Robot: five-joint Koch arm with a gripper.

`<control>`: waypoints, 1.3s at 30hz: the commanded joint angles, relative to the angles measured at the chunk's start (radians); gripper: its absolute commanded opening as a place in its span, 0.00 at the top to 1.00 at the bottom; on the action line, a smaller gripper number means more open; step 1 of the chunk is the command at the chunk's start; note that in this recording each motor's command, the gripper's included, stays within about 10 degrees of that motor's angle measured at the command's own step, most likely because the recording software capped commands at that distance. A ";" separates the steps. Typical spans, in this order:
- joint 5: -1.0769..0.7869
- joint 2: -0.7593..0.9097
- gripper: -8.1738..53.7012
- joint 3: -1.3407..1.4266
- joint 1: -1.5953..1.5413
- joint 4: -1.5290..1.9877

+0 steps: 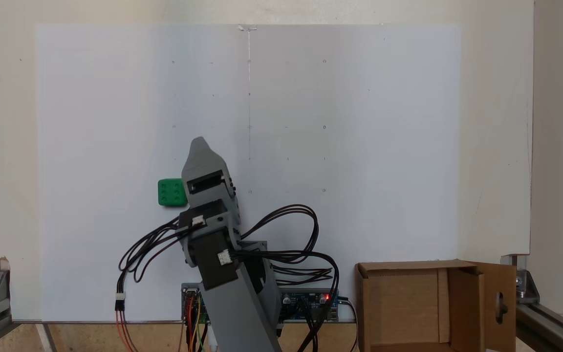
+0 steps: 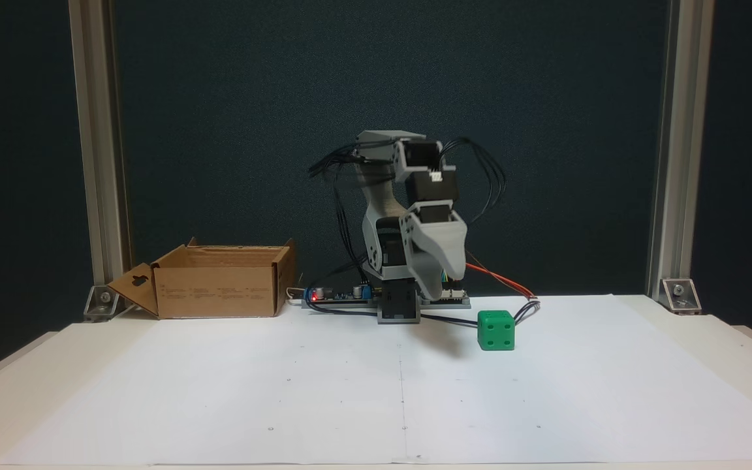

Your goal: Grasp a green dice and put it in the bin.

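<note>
The green dice rests on the white sheet, a small bright cube with sunken pips. My grey gripper hangs above the sheet with nothing in it, its jaws together in a single point. From above, the dice sits just left of the gripper body, partly tucked under its edge. In the front-facing fixed view the dice lies lower and to the right of the tip, clear of it. The bin, a brown cardboard box with a handle cut-out in one flap, stands open at the table's edge, far from the dice.
The arm's base with a circuit board and looping black cables sits at the sheet's edge between gripper and bin. Aluminium frame posts stand at the corners. The white sheet stretches wide beyond the arm.
</note>
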 commanded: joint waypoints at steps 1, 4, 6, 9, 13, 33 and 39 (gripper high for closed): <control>0.084 0.091 0.16 -0.118 -0.040 0.162; 0.130 0.058 0.16 -0.192 -0.103 0.336; 0.178 0.057 0.16 -0.238 -0.140 0.454; 0.210 0.057 0.16 -0.282 -0.167 0.584; 0.238 0.057 0.16 -0.285 -0.190 0.589; 0.495 0.017 0.18 -0.344 -0.304 0.603; 0.667 -0.043 0.19 -0.408 -0.302 0.606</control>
